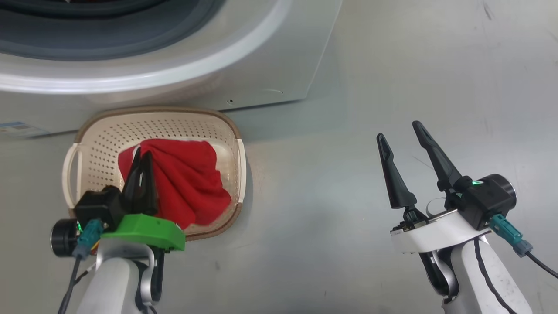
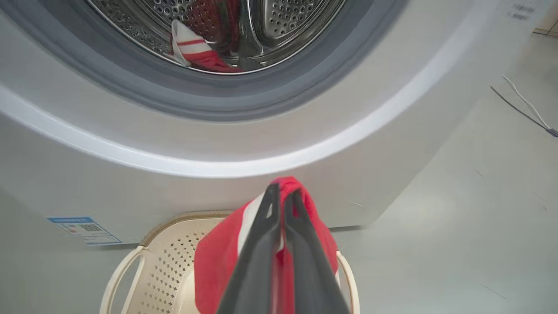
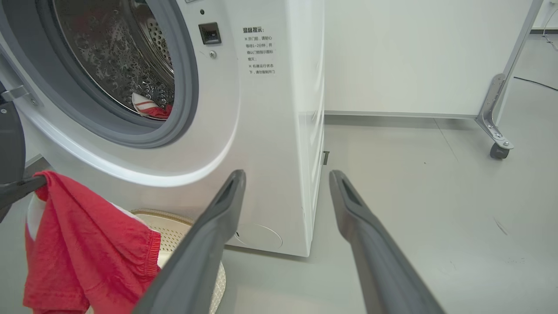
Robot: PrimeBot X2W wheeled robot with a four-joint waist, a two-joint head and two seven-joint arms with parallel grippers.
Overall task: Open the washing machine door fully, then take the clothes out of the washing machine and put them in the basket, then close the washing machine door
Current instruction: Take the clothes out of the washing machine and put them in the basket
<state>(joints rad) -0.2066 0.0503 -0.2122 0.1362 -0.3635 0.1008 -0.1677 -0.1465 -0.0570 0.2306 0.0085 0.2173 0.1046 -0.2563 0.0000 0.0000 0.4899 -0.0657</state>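
Observation:
My left gripper (image 1: 143,152) is shut on a red garment (image 1: 187,179) that hangs over the cream basket (image 1: 174,111), which stands on the floor against the washing machine (image 1: 261,65). In the left wrist view the fingers (image 2: 266,226) pinch the cloth's top fold (image 2: 301,187). More red and white clothes (image 2: 196,48) lie inside the steel drum (image 3: 109,56). A dark edge of the open door (image 3: 8,144) shows at the far left of the right wrist view. My right gripper (image 1: 399,131) is open with nothing in it, over bare floor to the right of the machine.
A blue label (image 2: 83,229) sits low on the machine's front. A wheeled metal frame leg (image 3: 497,131) stands at the far right by a white wall panel. A thin cable (image 2: 523,104) lies on the grey floor beyond the machine.

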